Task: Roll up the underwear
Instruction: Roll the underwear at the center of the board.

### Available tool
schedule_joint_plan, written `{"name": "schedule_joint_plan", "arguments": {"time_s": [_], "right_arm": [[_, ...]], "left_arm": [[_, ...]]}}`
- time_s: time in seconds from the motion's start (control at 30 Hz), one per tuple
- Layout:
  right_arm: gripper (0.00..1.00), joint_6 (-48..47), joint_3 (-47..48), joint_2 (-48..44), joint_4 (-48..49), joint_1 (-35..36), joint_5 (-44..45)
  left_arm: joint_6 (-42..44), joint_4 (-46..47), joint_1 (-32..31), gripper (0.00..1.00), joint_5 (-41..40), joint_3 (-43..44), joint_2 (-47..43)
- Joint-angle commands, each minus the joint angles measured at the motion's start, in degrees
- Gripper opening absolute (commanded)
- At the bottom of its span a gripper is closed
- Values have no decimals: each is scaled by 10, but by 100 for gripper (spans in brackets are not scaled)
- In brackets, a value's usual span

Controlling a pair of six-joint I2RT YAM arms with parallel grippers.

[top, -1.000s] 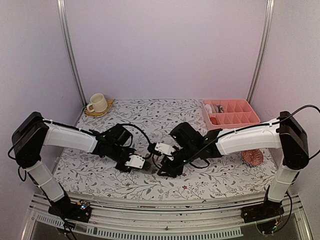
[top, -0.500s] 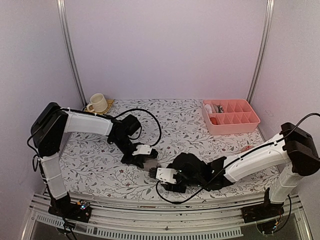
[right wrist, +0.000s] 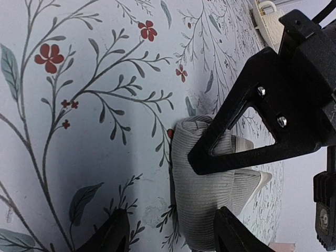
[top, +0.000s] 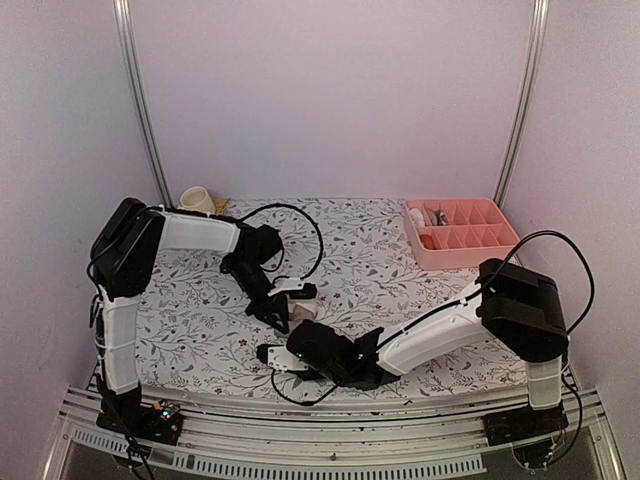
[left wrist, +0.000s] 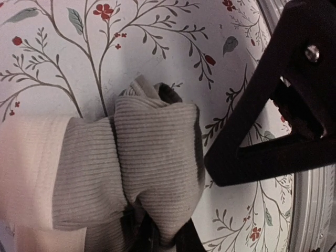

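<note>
Pale, bare walls enclose a surface (top: 200, 330) covered with a white cloth printed with thin branches and small red flowers. A pink tray (top: 505, 243) with compartments sits at the back right, and a cream cup (top: 196, 199) at the back left.

Near the middle, towards the front edge, lies the underwear (left wrist: 152, 157). It is taupe ribbed cloth bunched into a short, thick roll, with its cream waistband showing at one end. We see only this one pair.

The left tool (left wrist: 157, 239) reaches in from the left. It is closed, with its tips buried in a fold of the roll, and it appears to pinch the cloth.

The right tool (right wrist: 172, 212) lies low across the front, at the roll. It is open, with its fingers spread and part of the roll between them.

We judge the roll to be loose, so it may spring open if the left tool lets go before the right one has a hold. The open fingers may also push the bundle along the smooth cloth instead of closing around it. The two tools are very near each other and could collide.
</note>
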Motion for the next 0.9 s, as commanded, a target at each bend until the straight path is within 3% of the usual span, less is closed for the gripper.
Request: {"name": "schedule_joint_plan", "arguments": {"time_s": [0.0,0.13,0.23,0.5,0.73,0.87], "right_arm": [[56,-37,14,29,-6,-22,26],[56,-35,36,46,-24,-36,21],[50,-35,55,62,-42,-40,20],[8,-15,93,87,-105,-45,-5],[3,59,123,71,-202,-55,-109],[3,93,146,71,-260,-60,-169]], "left_arm": [[4,-51,7,0,-43,2,48],[4,-53,8,0,-43,7,52],[3,-56,8,0,-44,12,55],[2,-50,8,0,-48,13,53],[-7,50,24,48,-66,-44,-26],[-6,129,39,65,-72,-99,-110]]}}
